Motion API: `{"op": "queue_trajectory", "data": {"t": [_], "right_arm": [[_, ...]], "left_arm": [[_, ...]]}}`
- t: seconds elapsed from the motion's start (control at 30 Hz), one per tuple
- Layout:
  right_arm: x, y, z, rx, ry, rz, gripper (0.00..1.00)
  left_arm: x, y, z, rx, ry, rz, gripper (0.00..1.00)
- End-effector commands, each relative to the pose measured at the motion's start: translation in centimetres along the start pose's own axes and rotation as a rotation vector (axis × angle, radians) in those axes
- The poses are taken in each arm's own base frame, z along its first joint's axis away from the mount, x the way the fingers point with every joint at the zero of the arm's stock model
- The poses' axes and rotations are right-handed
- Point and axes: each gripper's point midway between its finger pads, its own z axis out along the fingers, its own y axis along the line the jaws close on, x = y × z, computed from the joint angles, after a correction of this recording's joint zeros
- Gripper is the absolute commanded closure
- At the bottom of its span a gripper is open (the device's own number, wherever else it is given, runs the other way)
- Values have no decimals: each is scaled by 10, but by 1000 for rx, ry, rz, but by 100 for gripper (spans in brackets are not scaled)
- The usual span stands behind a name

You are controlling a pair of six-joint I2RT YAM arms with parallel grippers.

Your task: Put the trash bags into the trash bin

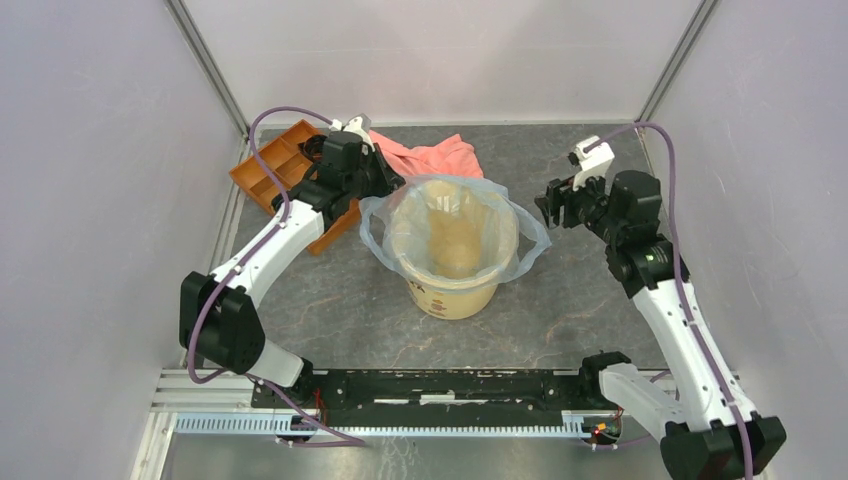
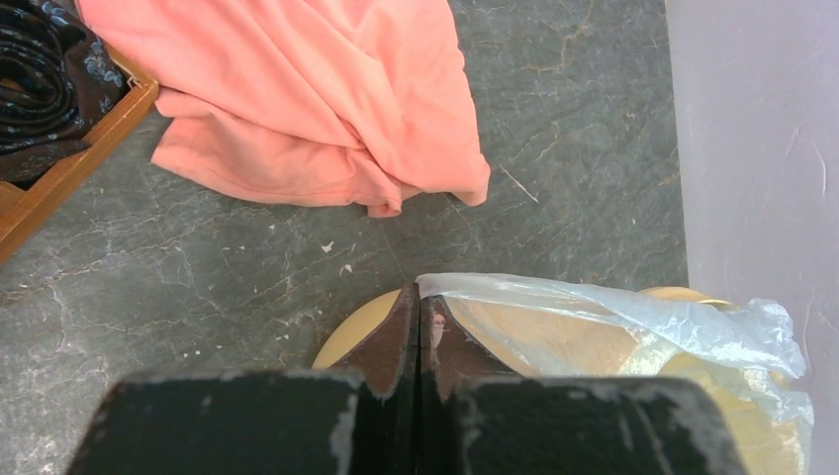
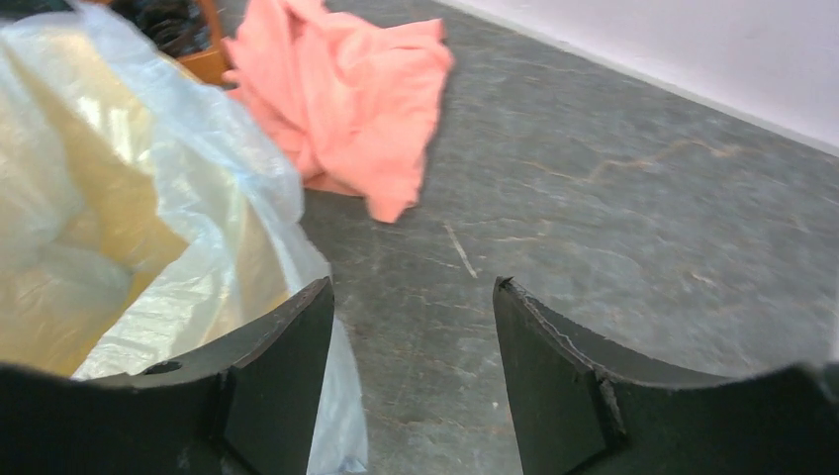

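Observation:
The tan-yellow trash bin (image 1: 455, 292) stands mid-table with the pale blue translucent trash bag (image 1: 530, 245) lining it, the film draped over the rim all round. My left gripper (image 1: 386, 186) is at the bin's far-left rim. In the left wrist view it (image 2: 419, 293) is shut, with the bag's edge (image 2: 613, 317) pinched at its tips above the bin rim (image 2: 354, 334). My right gripper (image 1: 549, 206) is open and empty, just right of the bag's right flap. In the right wrist view it (image 3: 411, 289) has the bag (image 3: 148, 198) beside its left finger.
A salmon-pink cloth (image 1: 440, 155) lies behind the bin, also seen in both wrist views (image 2: 317, 99) (image 3: 346, 99). An orange-brown compartment tray (image 1: 272, 170) holding dark items sits at the far left, under the left arm. Walls close in the back and sides.

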Motion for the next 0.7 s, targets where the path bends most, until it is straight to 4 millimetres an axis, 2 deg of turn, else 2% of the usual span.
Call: {"op": "queue_trajectory", "data": {"t": [0.0,0.07,0.17,0.27,0.53,0.57,0.67], "right_arm": [[12,38,17,-258,3,-56,33],[13,46,19,-306,-14,-53,34],[18,45,27,-305,-14,-54,37],[24,48,37,-333,0,-30,45],[18,52,57,-369,-48,15,43],[17,51,60,-365,-48,30,46],[15,43,71,-314,-32,106,74]], "left_arm": [[-7,-4,-4,20,-16,20,98],[-6,-7,-6,29,-13,18,98],[-6,-8,-7,37,-9,16,98],[-4,-9,-7,43,-3,15,98],[0,-6,-6,42,4,17,98],[-1,-6,-6,44,1,19,98],[-1,-2,-5,28,-12,21,98]]}}
